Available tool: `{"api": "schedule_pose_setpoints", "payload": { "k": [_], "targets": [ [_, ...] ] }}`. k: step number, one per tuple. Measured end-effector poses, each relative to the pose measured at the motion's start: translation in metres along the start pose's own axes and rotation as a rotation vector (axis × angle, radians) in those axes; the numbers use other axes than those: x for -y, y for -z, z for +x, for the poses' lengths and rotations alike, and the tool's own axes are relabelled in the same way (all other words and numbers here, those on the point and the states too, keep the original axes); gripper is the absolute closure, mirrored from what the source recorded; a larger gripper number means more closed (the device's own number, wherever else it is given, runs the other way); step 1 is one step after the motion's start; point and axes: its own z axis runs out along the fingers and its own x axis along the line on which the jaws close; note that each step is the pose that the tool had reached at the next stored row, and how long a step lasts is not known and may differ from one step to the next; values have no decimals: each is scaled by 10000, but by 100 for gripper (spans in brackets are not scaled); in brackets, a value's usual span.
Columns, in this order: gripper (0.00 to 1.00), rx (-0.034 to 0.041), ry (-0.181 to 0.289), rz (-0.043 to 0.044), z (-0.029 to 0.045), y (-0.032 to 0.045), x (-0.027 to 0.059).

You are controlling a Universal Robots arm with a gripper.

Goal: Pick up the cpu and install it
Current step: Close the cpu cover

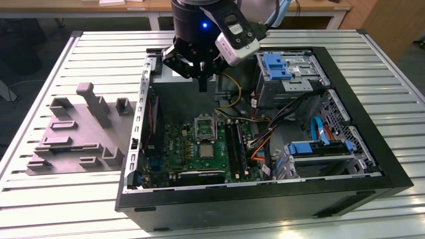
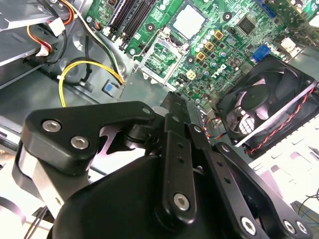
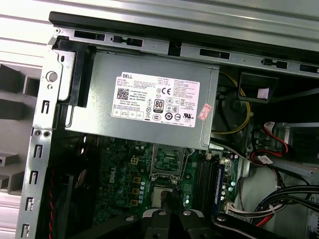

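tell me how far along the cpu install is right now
Final stage. The cpu lies flat in the socket, beside the open load plate. The claw hangs above the case, near the power supply, holding nothing visible. Picking up the chip and placing it in the socket are both done.

The exterior view looks down from high in front of the open computer case (image 1: 265, 189) on a slatted table (image 1: 59, 199), taking in the whole scene. Both wrist views ride close above the case interior, facing down past the gripper linkage; all three share the green motherboard (image 1: 199, 149) (image 2: 209, 45) (image 3: 124, 174).
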Motion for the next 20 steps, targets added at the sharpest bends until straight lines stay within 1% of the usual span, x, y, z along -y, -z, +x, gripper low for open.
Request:
{"api": "schedule_pose_setpoints", "payload": {
  "k": [20],
  "targets": [
    [89, 0, 0, 0, 4, 1, 34]
  ]
}}
